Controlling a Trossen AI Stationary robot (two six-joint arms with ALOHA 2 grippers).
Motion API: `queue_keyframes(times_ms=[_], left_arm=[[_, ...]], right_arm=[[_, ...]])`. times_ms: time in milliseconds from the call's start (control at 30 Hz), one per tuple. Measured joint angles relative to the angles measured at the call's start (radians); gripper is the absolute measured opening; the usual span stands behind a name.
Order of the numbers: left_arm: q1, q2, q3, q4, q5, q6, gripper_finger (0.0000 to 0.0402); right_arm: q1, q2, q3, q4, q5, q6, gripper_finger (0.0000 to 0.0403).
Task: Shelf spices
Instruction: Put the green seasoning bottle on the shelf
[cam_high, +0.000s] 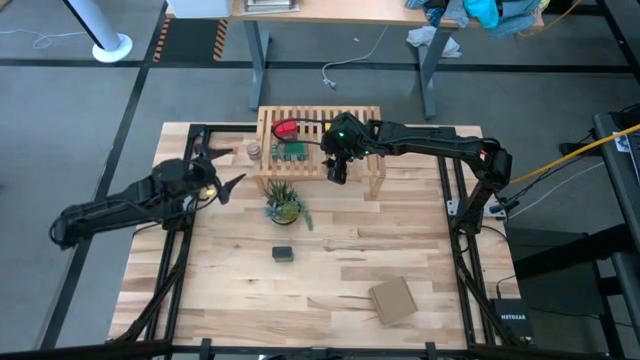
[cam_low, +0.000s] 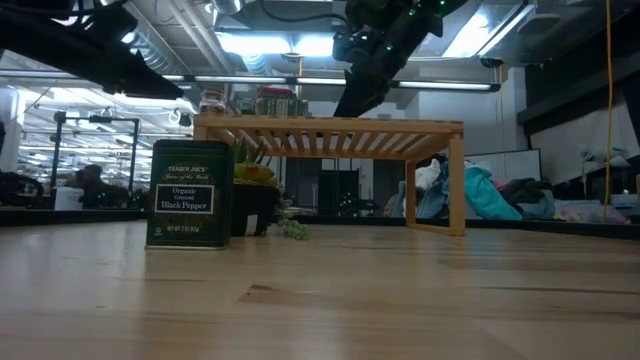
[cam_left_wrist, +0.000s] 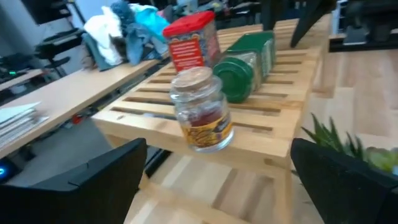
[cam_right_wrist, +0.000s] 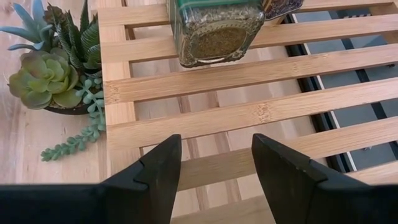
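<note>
The light-wood slatted shelf (cam_high: 350, 152) stands at the table's far middle. On its left part the red tin (cam_high: 285, 129) stands upright, the green-capped jar (cam_high: 293, 151) lies on its side, and the tiny clear jar (cam_left_wrist: 202, 113) stands at the left end. The dark tin (cam_high: 283, 253) stands on the table near the middle, labelled black pepper in the low view (cam_low: 190, 193). My right gripper (cam_right_wrist: 214, 165) hangs open above the shelf's slats, just right of the green-capped jar (cam_right_wrist: 214, 28). My left gripper (cam_left_wrist: 214, 186) is open beside the shelf's left end, facing the tiny jar.
A small potted plant (cam_high: 285, 205) sits on the table just in front of the shelf, between it and the dark tin. A flat brown cardboard piece (cam_high: 393, 300) lies toward the near right. Black frame rails (cam_high: 460, 240) run along both table sides.
</note>
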Motion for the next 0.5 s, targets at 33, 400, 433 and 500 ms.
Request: queue_keyframes(times_ms=[33, 400, 433, 500], left_arm=[[0.013, 0.008, 0.000, 0.003, 0.027, 0.000, 0.0392], [0.144, 0.141, -0.010, 0.111, 0.223, 0.002, 0.0392], [0.153, 0.157, -0.010, 0.122, 0.246, 0.004, 0.0392], [0.166, 0.184, -0.010, 0.129, 0.262, 0.003, 0.0392]], right_arm=[[0.000, 0.000, 0.000, 0.002, 0.000, 0.000, 0.0202], [0.000, 0.000, 0.000, 0.006, -0.011, 0.000, 0.0202], [0.000, 0.000, 0.000, 0.006, -0.011, -0.001, 0.0202], [0.000, -0.001, 0.000, 0.006, -0.011, -0.001, 0.0202]])
